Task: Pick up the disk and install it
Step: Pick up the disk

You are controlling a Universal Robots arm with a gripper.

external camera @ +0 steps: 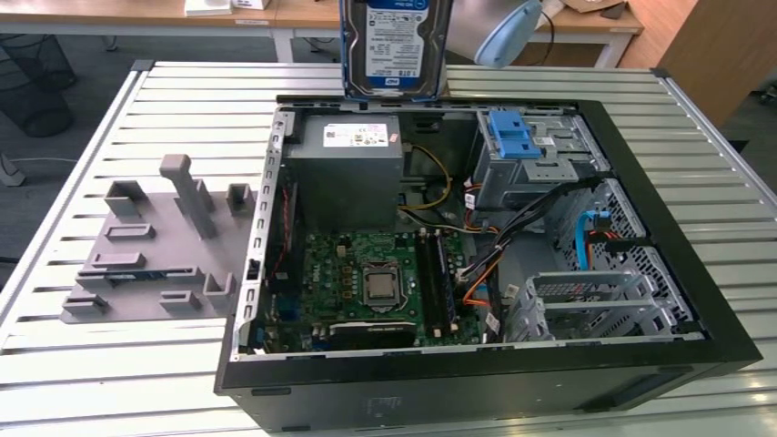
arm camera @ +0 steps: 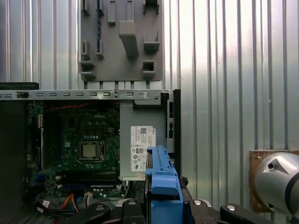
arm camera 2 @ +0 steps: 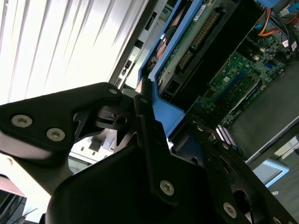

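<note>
**Slatted metal worktop (external camera: 109, 382): disk (external camera: 395, 45) held above open computer case (external camera: 486, 391)**

The case lies on its side on the worktop, motherboard (external camera: 377, 273) exposed, with a grey fixture plate (external camera: 146, 255) beside it on the exterior view's left. The disk hangs upright over the case's far edge, above the grey power supply (external camera: 346, 173). In the first wrist view, the gripper (arm camera: 161, 205) is closed on the disk's blue frame.

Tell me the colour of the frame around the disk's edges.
Bright blue: the frame of the disk shows best in the first wrist view.
</note>
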